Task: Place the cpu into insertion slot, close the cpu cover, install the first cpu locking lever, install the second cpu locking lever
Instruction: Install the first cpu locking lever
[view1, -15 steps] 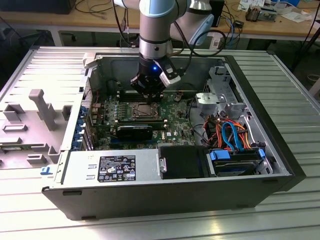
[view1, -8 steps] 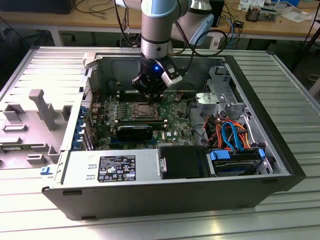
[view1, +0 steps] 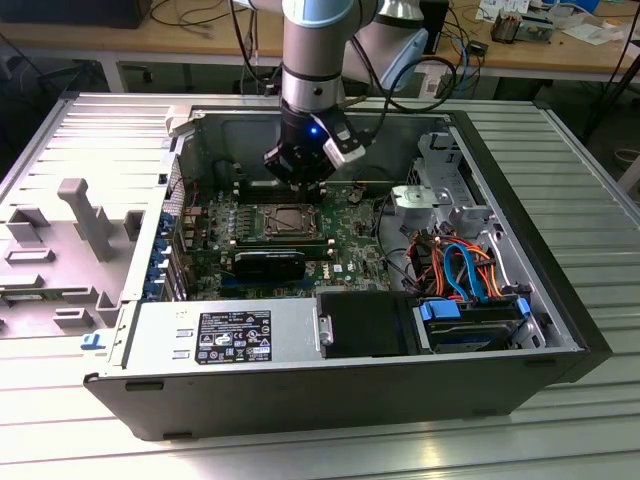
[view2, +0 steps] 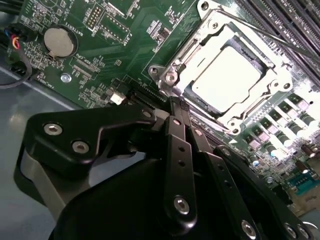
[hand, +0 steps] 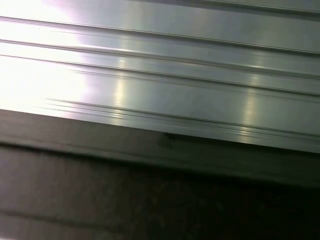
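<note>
Gripper (view2: 176, 107): fingers drawn together, nothing held, tips poised just beside the insertion slot (view2: 227, 75) on the green motherboard (view2: 100, 45). Cpu (view2: 227, 80): seated flat in the insertion slot. Cpu cover (view2: 200, 47): laid down around the cpu, its window framing the chip. Open computer case (view1: 560, 300): the insertion slot (view1: 288, 222) is seen within it, directly below the gripper (view1: 300, 175)

1. My exterior view looks down from above and in front onto the open computer case (view1: 350, 390) on the ribbed counter (view1: 600, 200).
2. My second wrist view sits close over the motherboard (view2: 100, 55), past the gripper (view2: 176, 106); both share the insertion slot (view1: 287, 221).
3. My first wrist view faces ribbed metal (hand: 160, 75) at close range.
</note>
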